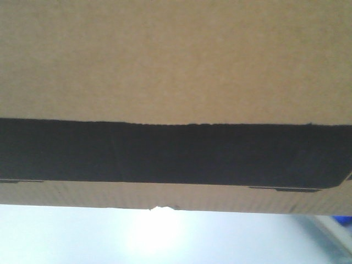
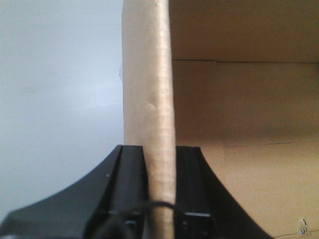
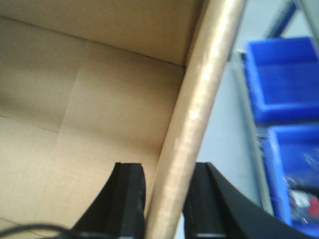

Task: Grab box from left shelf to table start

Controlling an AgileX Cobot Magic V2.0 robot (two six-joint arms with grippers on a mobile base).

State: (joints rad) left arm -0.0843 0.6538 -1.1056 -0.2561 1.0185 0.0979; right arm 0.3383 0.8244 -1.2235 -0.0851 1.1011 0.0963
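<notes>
A brown cardboard box [image 1: 176, 60] with a black band fills the front view, and a white surface [image 1: 66, 236] shows along the bottom. The left fingers [image 2: 132, 174] pinch one box wall. The right fingers [image 3: 129, 189] pinch another. Blue bins [image 3: 284, 79] sit at the right edge.

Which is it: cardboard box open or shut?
Open. Both wrist views look inside the cardboard box, and the left gripper and right gripper each pinch an exposed wall edge.
</notes>
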